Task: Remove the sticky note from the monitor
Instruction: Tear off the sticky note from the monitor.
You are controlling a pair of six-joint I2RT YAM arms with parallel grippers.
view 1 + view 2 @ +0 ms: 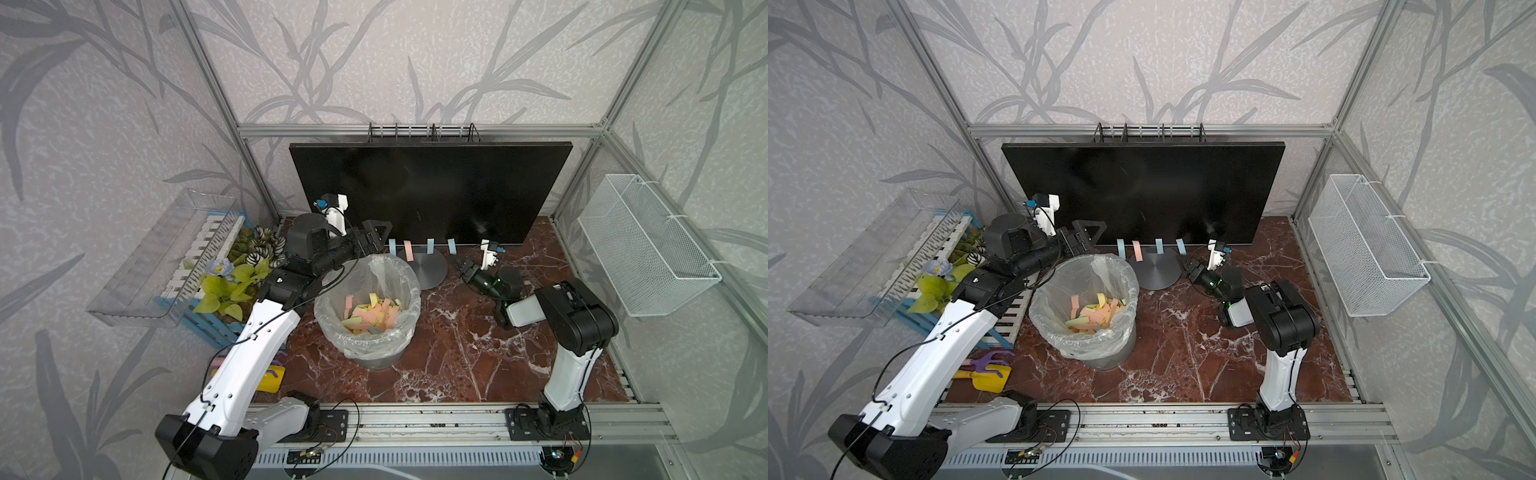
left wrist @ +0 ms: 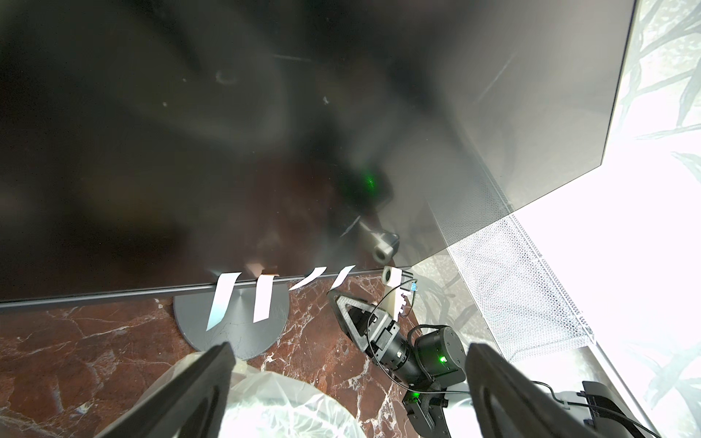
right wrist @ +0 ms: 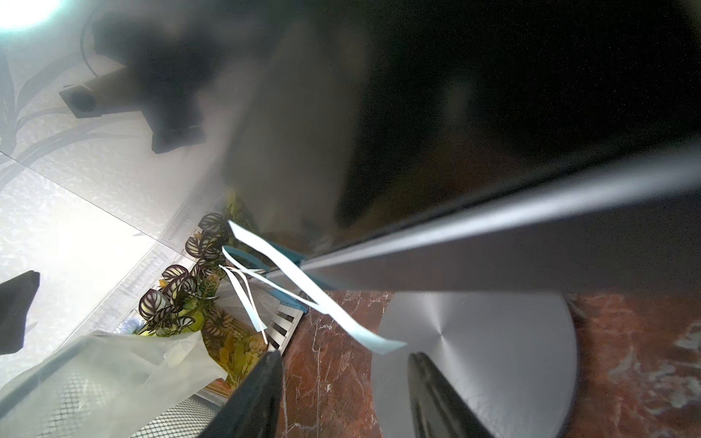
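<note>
Blue paper is your target: the blue sticky note (image 1: 452, 246) hangs from the bottom bezel of the monitor (image 1: 432, 183), lower centre of a top view. It is last on the right-hand end of a row that also holds two more blue notes (image 1: 430, 245) and a pink note (image 1: 409, 250). Its long axis runs down from the bezel toward the marble table (image 1: 478, 353), and its free end dangles near the round grey base (image 1: 434, 272). Your right gripper (image 1: 458, 262) lies just below and to the right of the note in both top views, nosed toward the screen, and is plainly the nearer arm. In the right wrist view the strip slants from upper left to lower right. Its loose tip ends just above the gap between the fingertips (image 3: 265, 375), close to them but, as far as can be seen, not yet between them. Those jaws stand partly apart with nothing in them. Your left gripper (image 1: 376, 237), spread wide and empty, hovers at the left end of the row above the lined bin (image 1: 328, 299), which holds a heap of discarded notes (image 1: 370, 313). The coming move likely turns on easing the right claw forward along the strip until the pads straddle its flat faces, then pinching and peeling down and away from the bezel. Limp paper could curl aside.
</note>
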